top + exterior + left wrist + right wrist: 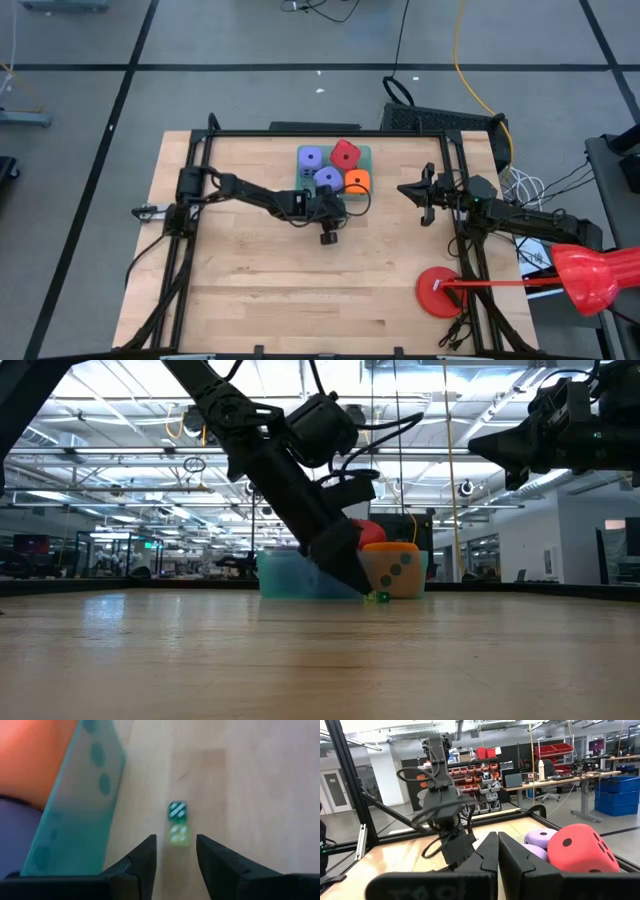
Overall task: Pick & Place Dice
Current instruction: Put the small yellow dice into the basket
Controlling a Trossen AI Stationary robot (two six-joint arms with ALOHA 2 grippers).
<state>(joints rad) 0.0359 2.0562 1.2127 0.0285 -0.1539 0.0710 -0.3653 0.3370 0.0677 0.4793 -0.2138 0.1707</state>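
Broad and pale underneath everything, a wooden counter [250,290] with straight grain and a matte face. At its far middle, a shallow teal tray [302,178] with smooth, slightly see-through walls, packed with soft-looking foam cubes: red die [346,154] at the far side, orange die [357,182] at the near right, two purple dice [327,179] filling the rest, all with dark round pips and rounded corners. Reaching in from the left and tilted steeply down at the tray's near edge, the left pincer [176,838], released, fingers parted with nothing gripped between them. Off to the right and raised clear of the counter, the waiting right pincer [497,840], clenched on nothing. Smallest of all, two small green dice [178,812], hard and glossy, translucent, lying on bare wood just beside the tray wall. Set one behind the other, straight ahead of the left pincer, with the pair's long axis along its line of reach: paler one at the fingertips, darker striped one touching it just beyond. Far closer to the left arm than the right.
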